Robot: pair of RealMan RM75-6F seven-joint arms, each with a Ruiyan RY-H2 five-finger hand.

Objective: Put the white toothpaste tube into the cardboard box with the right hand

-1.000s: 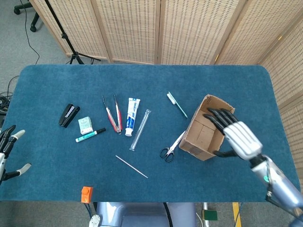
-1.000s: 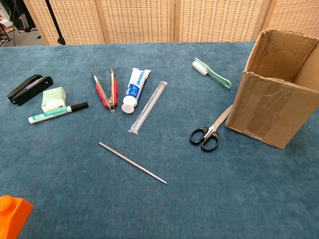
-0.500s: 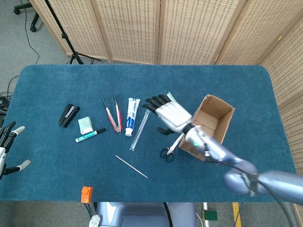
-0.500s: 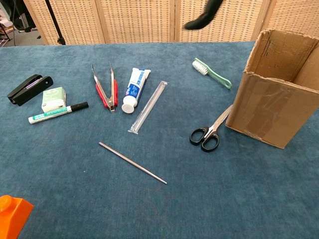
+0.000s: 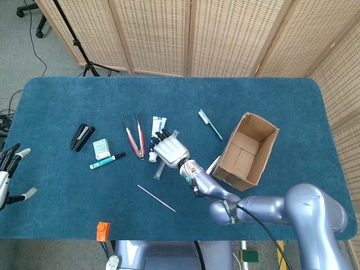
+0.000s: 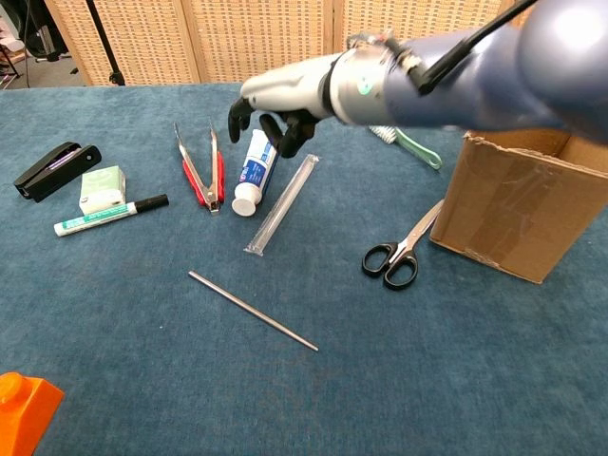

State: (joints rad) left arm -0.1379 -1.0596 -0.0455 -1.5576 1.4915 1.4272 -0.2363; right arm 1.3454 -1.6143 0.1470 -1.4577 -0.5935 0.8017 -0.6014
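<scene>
The white toothpaste tube [image 5: 158, 124] [image 6: 255, 170] lies flat on the blue table, cap toward me, between red tongs and a clear wrapped straw. My right hand [image 5: 170, 149] [image 6: 281, 106] hovers just above the tube's far end with its fingers curved downward and apart, holding nothing. In the head view the hand covers the tube's lower part. The cardboard box [image 5: 227, 164] [image 6: 508, 207] stands open-topped to the right, well apart from the hand. My left hand [image 5: 8, 173] hovers open at the table's left edge, seen only in the head view.
Red tongs [image 6: 198, 166] lie left of the tube, the clear straw [image 6: 283, 201] right of it. Scissors [image 6: 397, 253] and a green toothbrush [image 6: 408, 143] lie between tube and box. Further left are a marker [image 6: 109, 216], a small green box [image 6: 102, 186] and a stapler [image 6: 54, 168]. A metal rod [image 6: 252, 310] lies nearer me.
My right hand has swung leftward from over the cardboard box, across the scissors, to above the toothpaste tube. The objects on the table have stayed put.
</scene>
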